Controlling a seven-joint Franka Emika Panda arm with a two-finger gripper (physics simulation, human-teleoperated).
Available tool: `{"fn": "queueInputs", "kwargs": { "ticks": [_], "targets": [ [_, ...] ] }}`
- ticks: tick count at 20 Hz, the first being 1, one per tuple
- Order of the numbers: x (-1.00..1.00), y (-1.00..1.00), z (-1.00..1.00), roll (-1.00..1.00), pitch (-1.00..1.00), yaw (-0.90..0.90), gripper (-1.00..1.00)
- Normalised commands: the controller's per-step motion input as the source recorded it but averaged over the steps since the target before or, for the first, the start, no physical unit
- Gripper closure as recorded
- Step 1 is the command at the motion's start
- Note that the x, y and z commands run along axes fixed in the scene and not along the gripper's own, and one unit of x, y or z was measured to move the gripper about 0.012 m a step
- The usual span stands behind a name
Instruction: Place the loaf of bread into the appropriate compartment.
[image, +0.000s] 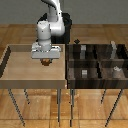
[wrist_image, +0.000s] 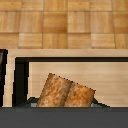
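Exterior view: arm over the light wooden tray counter (image: 15, 70) on the exterior view's left. End effector (image: 46, 61) hangs low above the tray's far-right part, with the loaf of bread (image: 46, 63) a small brown lump right at its tip, apparently lifted a little off the surface, though contact is hard to judge. The dark compartment organizer (image: 97, 75) sits on the exterior view's right, just beside the tray; small grey cubes (image: 84, 73) lie in some cells.

Wrist view: loaf fills the lower middle, golden-brown, tilted, sitting between the dark finger parts at the frame edge. Fingers look closed onto it, narrow gap.

Progress: grasp looks done, bread appears held. Left: carry it across to the organizer, pick the right cell, release. No bread in any compartment yet.
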Motion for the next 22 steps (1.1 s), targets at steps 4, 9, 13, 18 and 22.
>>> {"fn": "queueInputs", "kwargs": {
  "ticks": [4, 9, 13, 18, 22],
  "targets": [
    [0.0, 1.0, 0.0, 0.0, 0.0, 0.0, 1.0],
    [0.0, 1.0, 0.0, 0.0, 0.0, 0.0, 1.0],
    [0.0, 1.0, 0.0, 0.0, 0.0, 0.0, 1.0],
    [0.0, 1.0, 0.0, 0.0, 0.0, 0.0, 1.0],
    [-0.05, 1.0, 0.0, 0.0, 0.0, 0.0, 1.0]
  ]
}}
